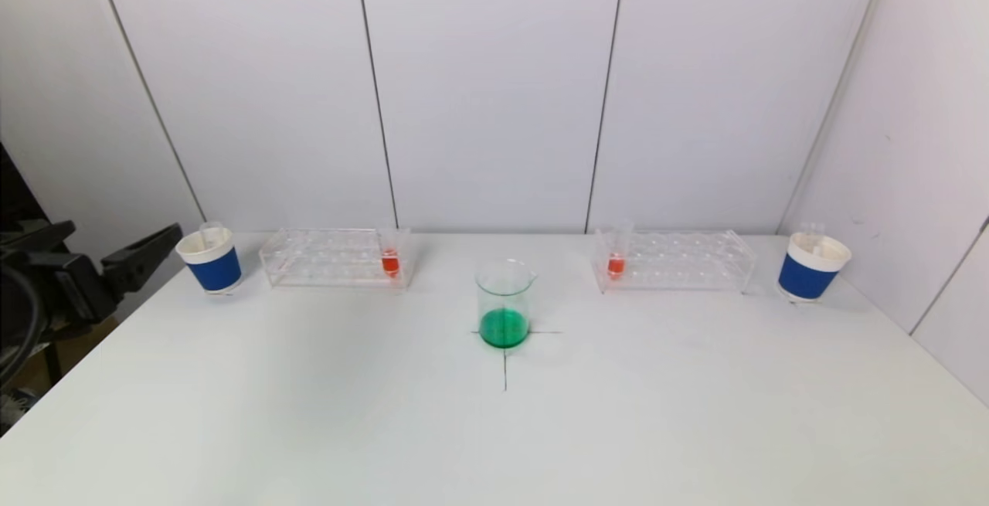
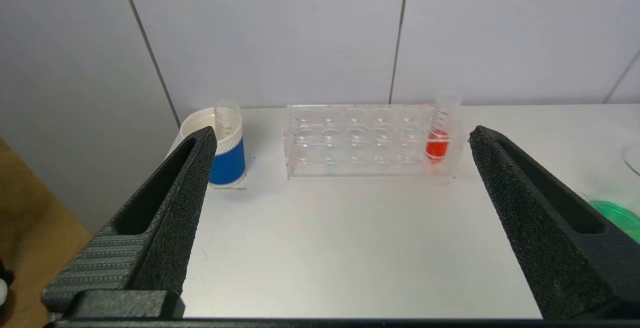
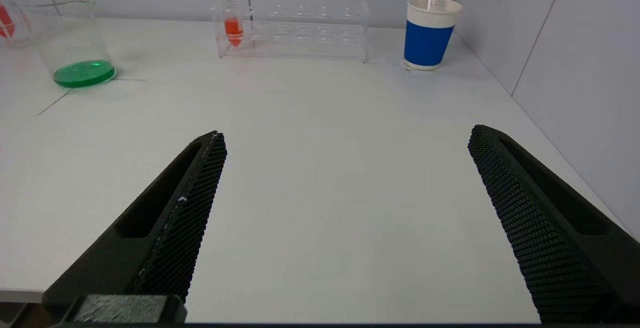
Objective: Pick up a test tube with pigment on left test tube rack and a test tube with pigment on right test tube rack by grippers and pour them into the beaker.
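Left test tube and right test tube stand upright in clear racks, red-orange pigment at bottom. Beaker between them holds green liquid. Left end effector and right end effector spread wide, grasping nothing.

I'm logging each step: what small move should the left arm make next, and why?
Probably reach the left gripper, open and empty off the table's left edge, toward the red-filled tube at the left rack's beaker-side end. Both tubes stand unpicked; the beaker holds only green liquid.

White table: beaker centre, two racks, blue cups outermost.
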You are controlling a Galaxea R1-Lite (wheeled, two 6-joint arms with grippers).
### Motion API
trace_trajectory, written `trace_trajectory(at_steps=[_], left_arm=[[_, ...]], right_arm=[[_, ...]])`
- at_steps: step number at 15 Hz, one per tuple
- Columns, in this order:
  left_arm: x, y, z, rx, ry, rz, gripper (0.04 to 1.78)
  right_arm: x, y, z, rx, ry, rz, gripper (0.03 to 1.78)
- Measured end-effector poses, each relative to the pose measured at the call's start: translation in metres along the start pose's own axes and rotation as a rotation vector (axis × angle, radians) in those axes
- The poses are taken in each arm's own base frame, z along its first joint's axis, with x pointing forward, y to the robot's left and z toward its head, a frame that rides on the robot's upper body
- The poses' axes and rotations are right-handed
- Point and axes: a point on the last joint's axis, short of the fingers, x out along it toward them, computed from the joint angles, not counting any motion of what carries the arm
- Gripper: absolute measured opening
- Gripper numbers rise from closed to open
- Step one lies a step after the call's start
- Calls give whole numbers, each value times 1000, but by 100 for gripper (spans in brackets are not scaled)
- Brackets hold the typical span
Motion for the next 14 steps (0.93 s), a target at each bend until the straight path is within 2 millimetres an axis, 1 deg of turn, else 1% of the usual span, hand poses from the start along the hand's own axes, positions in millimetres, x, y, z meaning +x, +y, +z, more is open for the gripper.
trace_trajectory(at_steps=[3,6,10,12,14], left_arm=[[-56,-13,-1,-25,13,-36,176],[-99,-23,-11,-46,31,-52,176],[-141,-29,-27,-44,20,-53,176],[-160,-30,-42,-32,36,-42,176],[-171,-29,-59,-11,46,8,176]], right_arm=[[0,0,0,0,0,0,176],[0,0,0,0,0,1,176],[0,0,0,0,0,0,176],[0,0,0,0,0,0,176],[0,0,0,0,0,0,176]])
